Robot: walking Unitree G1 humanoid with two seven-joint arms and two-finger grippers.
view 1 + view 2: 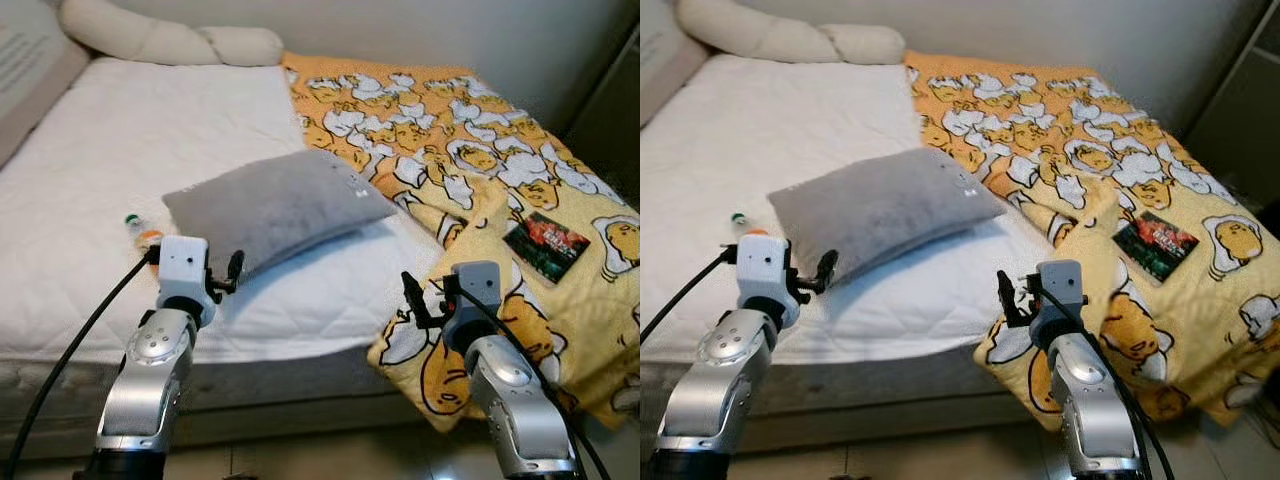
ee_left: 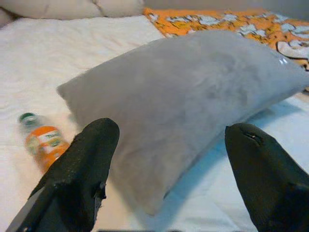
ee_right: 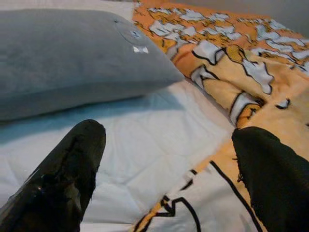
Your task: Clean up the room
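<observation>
A grey pillow [image 1: 275,205] lies askew in the middle of the white mattress [image 1: 110,150]. A small orange bottle [image 1: 143,232] with a green cap lies on its side just left of the pillow. A yellow-orange cartoon blanket [image 1: 450,140] covers the bed's right side and hangs over the front edge. A dark printed packet [image 1: 545,245] rests on it. My left gripper [image 2: 169,169] is open, held just short of the pillow's near corner, with the bottle beside its finger [image 2: 82,174]. My right gripper [image 3: 166,164] is open above the blanket's edge, holding nothing.
Long cream pillows [image 1: 170,40] lie along the head of the bed, beside a padded headboard [image 1: 25,70] at the far left. A dark cabinet [image 1: 610,120] stands at the right. The bed's front edge [image 1: 280,375] is right before me.
</observation>
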